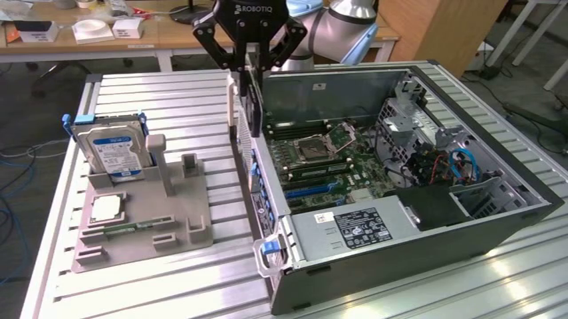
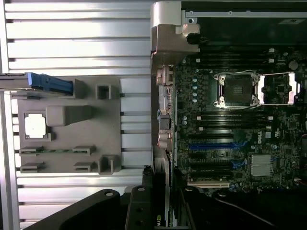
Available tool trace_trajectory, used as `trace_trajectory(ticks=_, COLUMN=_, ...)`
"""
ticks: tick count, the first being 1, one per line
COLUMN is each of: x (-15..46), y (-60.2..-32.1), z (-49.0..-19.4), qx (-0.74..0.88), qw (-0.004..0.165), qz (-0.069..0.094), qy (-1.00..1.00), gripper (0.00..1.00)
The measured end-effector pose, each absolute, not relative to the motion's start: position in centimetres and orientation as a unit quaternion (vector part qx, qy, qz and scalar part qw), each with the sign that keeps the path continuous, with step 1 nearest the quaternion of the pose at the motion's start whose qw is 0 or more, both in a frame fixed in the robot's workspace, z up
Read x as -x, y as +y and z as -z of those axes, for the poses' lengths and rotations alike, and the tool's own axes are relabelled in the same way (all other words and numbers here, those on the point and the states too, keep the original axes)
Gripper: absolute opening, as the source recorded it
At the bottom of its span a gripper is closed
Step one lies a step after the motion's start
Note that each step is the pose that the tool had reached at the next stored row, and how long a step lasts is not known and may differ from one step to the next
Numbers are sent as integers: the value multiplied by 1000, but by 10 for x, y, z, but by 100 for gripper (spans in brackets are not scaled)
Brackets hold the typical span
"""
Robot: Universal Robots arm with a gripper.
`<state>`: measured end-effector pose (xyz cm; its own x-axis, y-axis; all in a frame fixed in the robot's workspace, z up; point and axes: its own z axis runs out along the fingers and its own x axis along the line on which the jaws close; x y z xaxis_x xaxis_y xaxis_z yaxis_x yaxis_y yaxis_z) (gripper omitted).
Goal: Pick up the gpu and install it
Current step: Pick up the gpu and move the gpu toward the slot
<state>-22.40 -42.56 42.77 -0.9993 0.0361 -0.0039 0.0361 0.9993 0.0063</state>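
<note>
Pincer: the pincer (image 1: 251,66) (image 2: 163,191) is hanging in the upper middle of the exterior view, its fingers pointing down and closing on the gpu.
Gpu: the gpu (image 1: 255,109) (image 2: 162,213) is hanging upright and edge-on between the fingers, a thin dark card clear of the surface, right at the wall of the computer case (image 1: 497,226) that faces the exterior view's left. Whether its lower edge is touching anything cannot be told.
Case: it is lying open on the surface (image 1: 177,93) (image 2: 72,43), filling the right half of the exterior view and showing the green motherboard (image 1: 337,166) (image 2: 240,124).
Board: the open processor socket (image 1: 324,141) (image 2: 238,88) is sitting near its middle, and the blue slots (image 1: 310,189) (image 2: 211,145) are lying empty.
Holder: a gray holder (image 1: 169,219) (image 2: 91,134) is resting at the exterior view's left, well apart from the pincer.
Holder contents: a hard drive (image 1: 111,149) is standing upright in it, and a small square chip (image 1: 106,207) (image 2: 35,126) is lying flat.
</note>
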Motion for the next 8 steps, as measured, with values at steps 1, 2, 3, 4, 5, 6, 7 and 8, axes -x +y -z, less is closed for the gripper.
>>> trace_trajectory(ticks=1, x=223, y=-426, z=-428, qx=-18, qw=2, qz=-3, qy=1000, gripper=26)
trace_trajectory(ticks=2, x=222, y=-426, z=-428, qx=-18, qw=2, qz=-3, qy=1000, gripper=26)
trace_trajectory(ticks=3, x=221, y=-426, z=-428, qx=-18, qw=2, qz=-3, qy=1000, gripper=26)
trace_trajectory(ticks=4, x=220, y=-426, z=-428, qx=-18, qw=2, qz=-3, qy=1000, gripper=26)
trace_trajectory(ticks=5, x=219, y=-426, z=-428, qx=-18, qw=2, qz=-3, qy=1000, gripper=26)
trace_trajectory(ticks=6, x=218, y=-426, z=-428, qx=-18, qw=2, qz=-3, qy=1000, gripper=26)
trace_trajectory(ticks=7, x=218, y=-426, z=-428, qx=-18, qw=2, qz=-3, qy=1000, gripper=26)
trace_trajectory(ticks=8, x=217, y=-426, z=-428, qx=-18, qw=2, qz=-3, qy=1000, gripper=26)
